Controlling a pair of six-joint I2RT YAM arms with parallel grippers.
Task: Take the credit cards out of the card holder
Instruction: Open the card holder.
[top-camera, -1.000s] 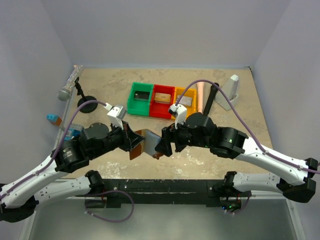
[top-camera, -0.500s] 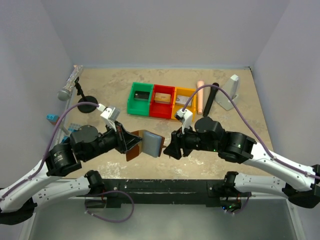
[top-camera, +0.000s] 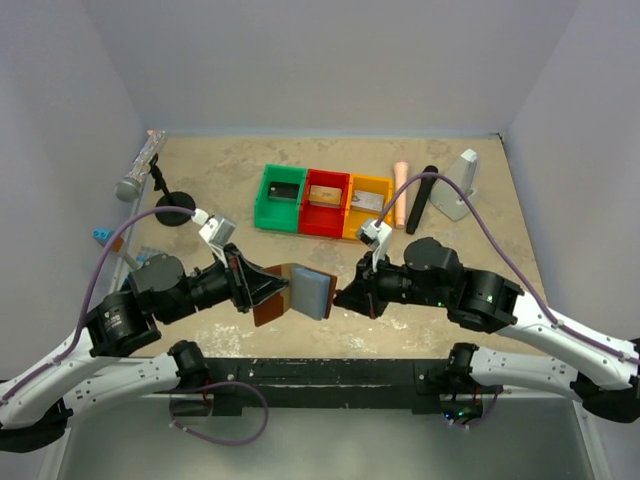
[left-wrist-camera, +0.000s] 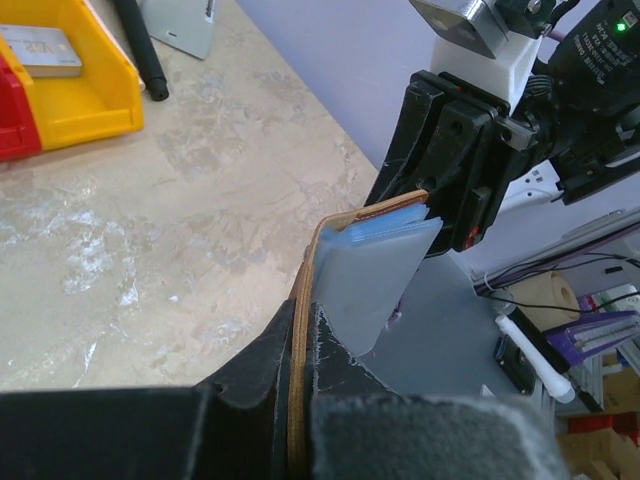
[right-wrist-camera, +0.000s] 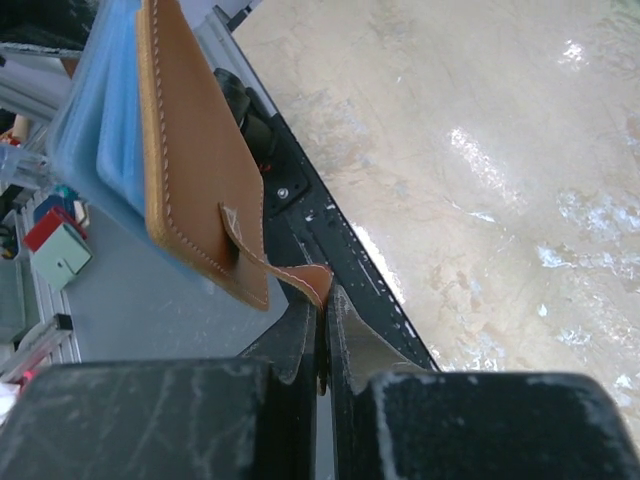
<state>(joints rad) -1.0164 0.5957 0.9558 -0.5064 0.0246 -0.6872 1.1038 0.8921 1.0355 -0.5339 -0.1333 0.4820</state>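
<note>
The card holder (top-camera: 297, 291), a brown wallet with grey-blue lining (top-camera: 313, 293), hangs above the table's front between both arms. My left gripper (top-camera: 268, 288) is shut on its left brown edge (left-wrist-camera: 298, 380); the lining (left-wrist-camera: 372, 272) faces that wrist camera. My right gripper (top-camera: 346, 298) is shut on the holder's small brown strap (right-wrist-camera: 300, 278), with the holder's body (right-wrist-camera: 195, 160) just beyond. Box-like things lie in the bins: a dark one (top-camera: 284, 190), a tan one (top-camera: 325, 195), a silvery one (top-camera: 370, 203) (left-wrist-camera: 42, 50). I cannot tell whether any card sits in the holder.
Green (top-camera: 266, 200), red (top-camera: 312, 212) and yellow (top-camera: 354, 222) bins stand in a row at mid-table. Beside them are a pink cylinder (top-camera: 400, 195), a black marker (top-camera: 421, 198) and a white wedge (top-camera: 463, 180). A microphone (top-camera: 137, 172), black disc (top-camera: 176, 211) and blue blocks (top-camera: 105, 238) sit left.
My right gripper has closed on the holder's strap and drawn right. The holder is still open, showing its grey-blue lining. The left arm has shifted slightly, still gripping.
</note>
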